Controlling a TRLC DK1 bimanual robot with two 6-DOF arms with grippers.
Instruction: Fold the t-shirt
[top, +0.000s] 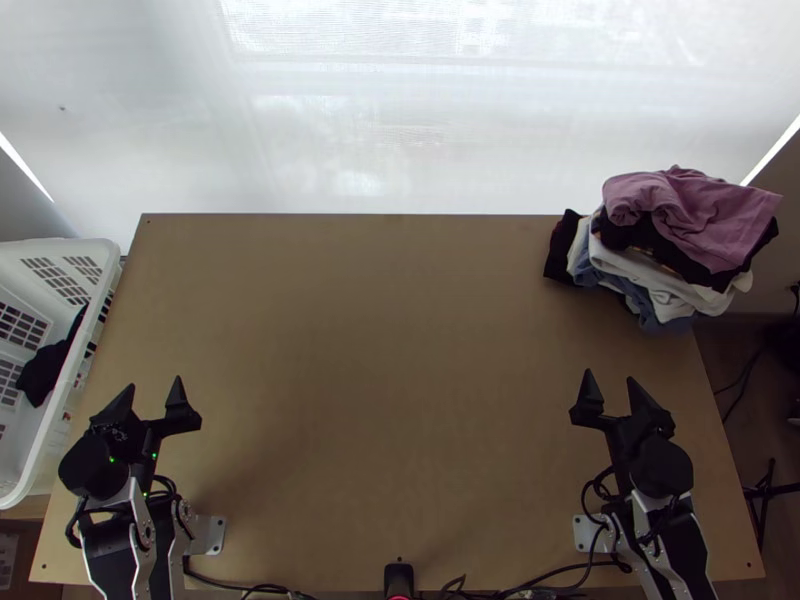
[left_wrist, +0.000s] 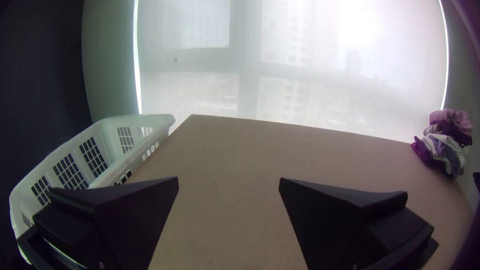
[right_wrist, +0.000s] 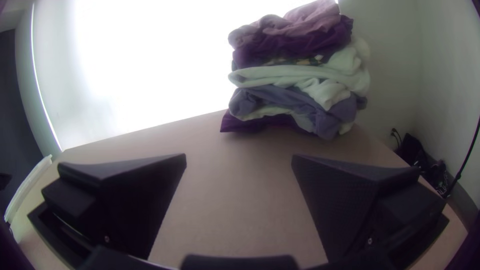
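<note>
My left gripper (top: 155, 392) is at the table's near left, open, with nothing between its fingers. At the near right my right gripper (top: 609, 388) stands open and holds nothing. In the left wrist view the left gripper (left_wrist: 229, 182) has its fingers wide apart, and so has the right gripper (right_wrist: 239, 159) in the right wrist view. A bunched mauve cloth (top: 690, 205) lies on top of a pile of garments at the table's far right corner, beyond the right gripper. Which garment is the t-shirt, I cannot tell.
Under the mauve cloth lie black, white (top: 640, 268) and blue garments. A white laundry basket (top: 55, 440) with a dark cloth (top: 42, 372) in it stands along the left edge. Bare wooden table (top: 380, 360) stretches between the arms. Cables run along the near edge.
</note>
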